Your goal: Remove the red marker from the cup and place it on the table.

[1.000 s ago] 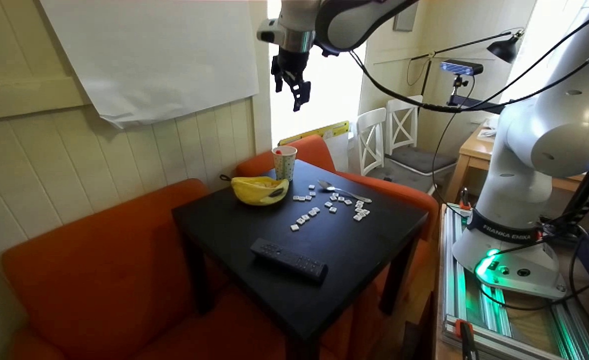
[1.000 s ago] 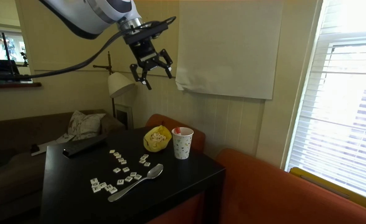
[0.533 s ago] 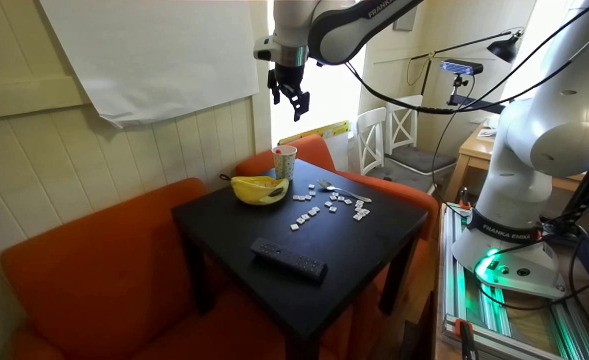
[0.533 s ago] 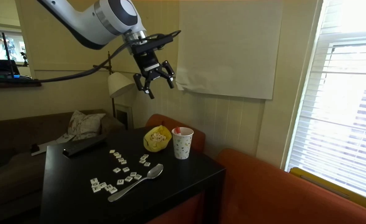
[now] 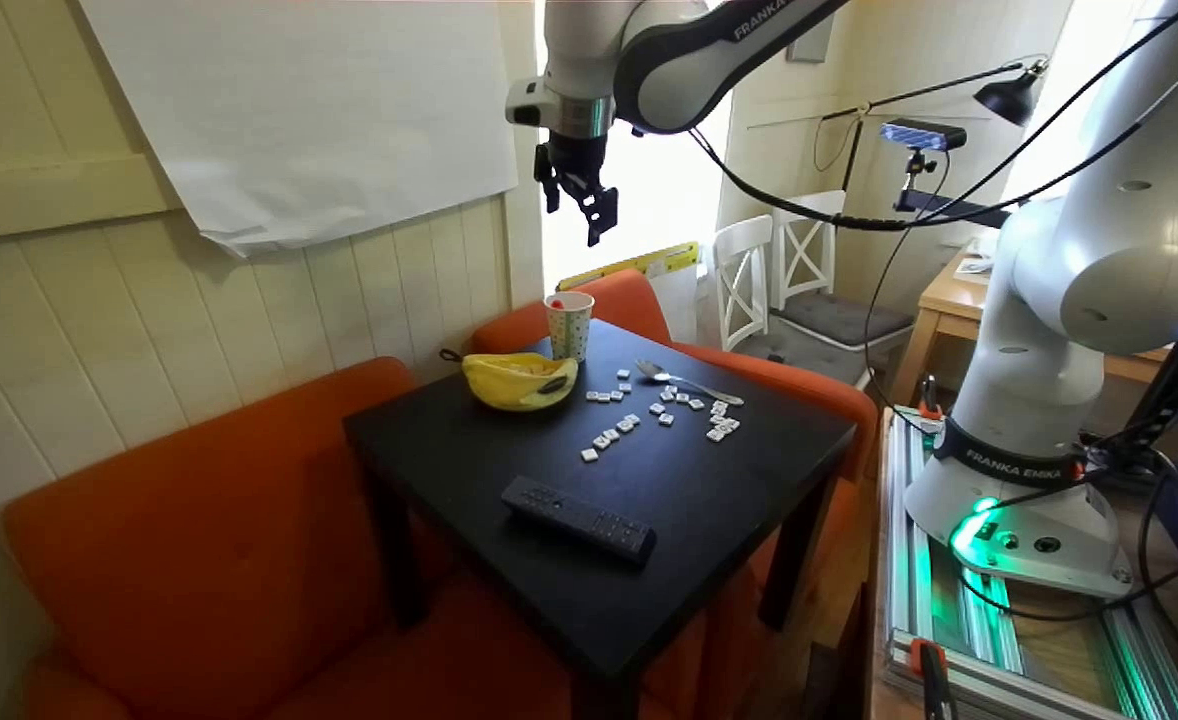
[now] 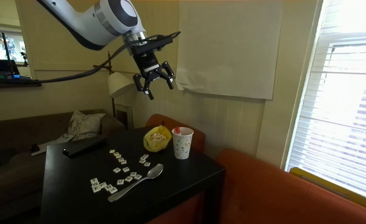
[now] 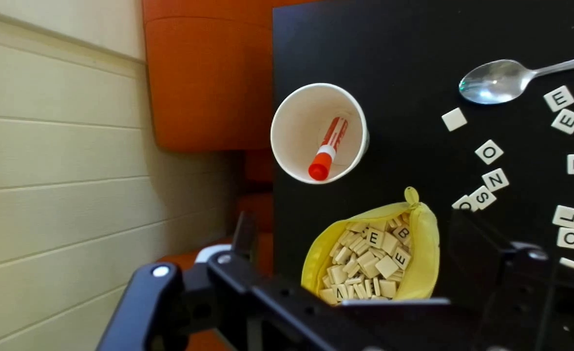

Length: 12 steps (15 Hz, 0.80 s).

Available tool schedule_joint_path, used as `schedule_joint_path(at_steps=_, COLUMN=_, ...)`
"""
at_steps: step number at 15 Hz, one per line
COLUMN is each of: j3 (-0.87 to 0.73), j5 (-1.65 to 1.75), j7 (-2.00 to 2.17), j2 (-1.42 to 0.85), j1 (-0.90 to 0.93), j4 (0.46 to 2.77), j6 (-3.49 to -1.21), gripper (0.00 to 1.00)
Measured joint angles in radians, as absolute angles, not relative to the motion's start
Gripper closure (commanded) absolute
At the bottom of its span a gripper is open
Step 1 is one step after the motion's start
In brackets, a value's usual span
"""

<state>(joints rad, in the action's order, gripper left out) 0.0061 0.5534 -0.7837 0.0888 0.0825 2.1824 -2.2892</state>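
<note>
The red marker (image 7: 330, 147) leans inside a white paper cup (image 7: 292, 127) with coloured specks; its red cap rests at the rim. Its red end also shows above the cup (image 6: 182, 147) in an exterior view (image 6: 177, 130). In another exterior view, only a red spot (image 5: 557, 304) shows in the cup (image 5: 569, 335). The cup stands upright near a corner of the black table (image 5: 509, 455). My gripper (image 6: 162, 92) is open and empty, well above the table. In the wrist view its spread fingers (image 7: 356, 228) frame the yellow pouch, with the cup beyond them.
A yellow banana-shaped pouch (image 7: 426, 248) full of letter tiles stands beside the cup. A spoon (image 5: 684, 382), several loose letter tiles (image 6: 128, 179) and a black remote (image 5: 579, 520) lie on the table. An orange sofa (image 5: 219, 560) and a panelled wall (image 5: 349, 290) border it.
My gripper has moved down, mostly in the first half second, and has hardly moved since. It stays open. The marker, cup and other table items have not moved.
</note>
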Motion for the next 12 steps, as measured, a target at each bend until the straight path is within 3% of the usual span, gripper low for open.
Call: schedule_joint_path(at_steps=12, j3=0.031, j5=0.618, j7=-0.705, j2=-0.132, j1=0.082, j4=2.025, j6=-2.196, gripper=0.0)
